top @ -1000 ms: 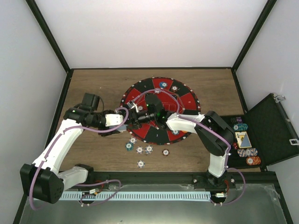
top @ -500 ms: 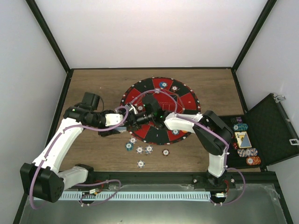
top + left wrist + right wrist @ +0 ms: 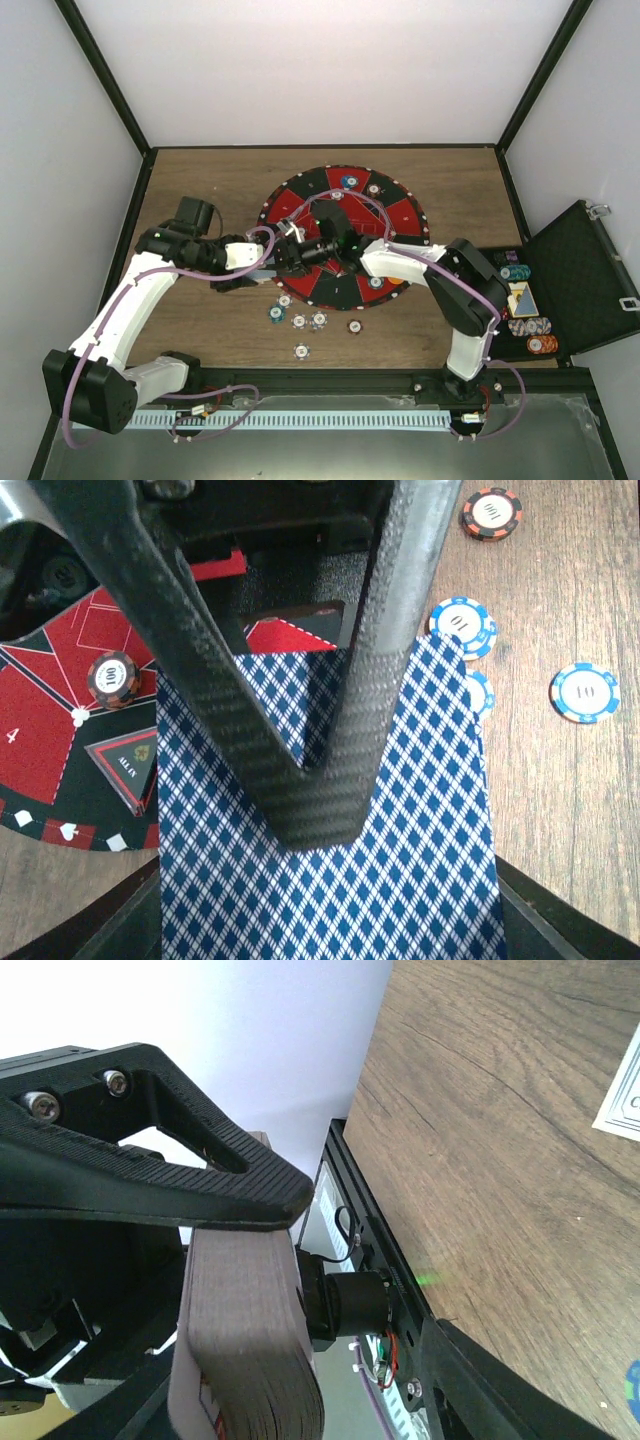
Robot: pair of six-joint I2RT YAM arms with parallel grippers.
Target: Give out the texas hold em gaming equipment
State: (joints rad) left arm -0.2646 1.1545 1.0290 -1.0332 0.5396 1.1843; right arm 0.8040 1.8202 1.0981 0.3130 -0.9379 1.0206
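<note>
Over the round mat's (image 3: 400, 215) left rim, well apart from the black case (image 3: 585, 265) at the desk's (image 3: 200, 190) right edge, the right hand (image 3: 250, 1280) closes on the blue-diamond card deck (image 3: 245, 1360) that the left hand (image 3: 320, 815) grips. Poker chips (image 3: 300, 321) dot the wood just beside.

White links (image 3: 125, 315), black joints (image 3: 95, 400), looping purple cables (image 3: 66, 420), and a black weave-textured left hand (image 3: 315, 825).

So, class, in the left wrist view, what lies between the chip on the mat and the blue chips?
A card deck, under the right gripper, in that view.
</note>
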